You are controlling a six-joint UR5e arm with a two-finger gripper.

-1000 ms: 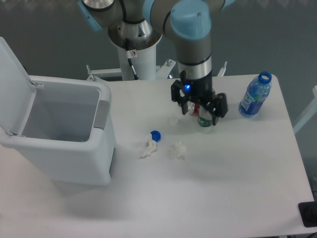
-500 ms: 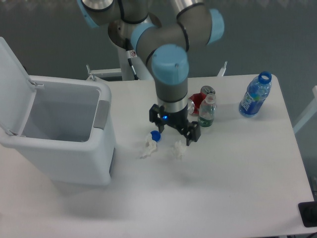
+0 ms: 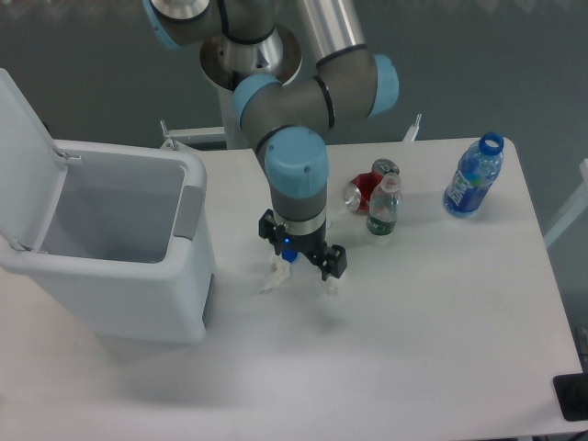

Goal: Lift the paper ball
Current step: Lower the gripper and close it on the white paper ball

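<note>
Since the gripper [image 3: 300, 259] is spread above the table [image 3: 432, 312], two crumpled paper pieces are flanked: one [image 3: 274, 275] at its left finger, the ball [image 3: 329, 285] under its right. The ball is judged light and crushable, best pinched across its middle.

We see a robot lab or test cell. An arm [image 3: 296, 175] on a white pedestal [image 3: 253, 119] stands at a plain white table [image 3: 441, 331] above a grey floor. An open bin [image 3: 119, 248], bottles [image 3: 474, 175] and a can [image 3: 366, 188] look like staged test props.
</note>
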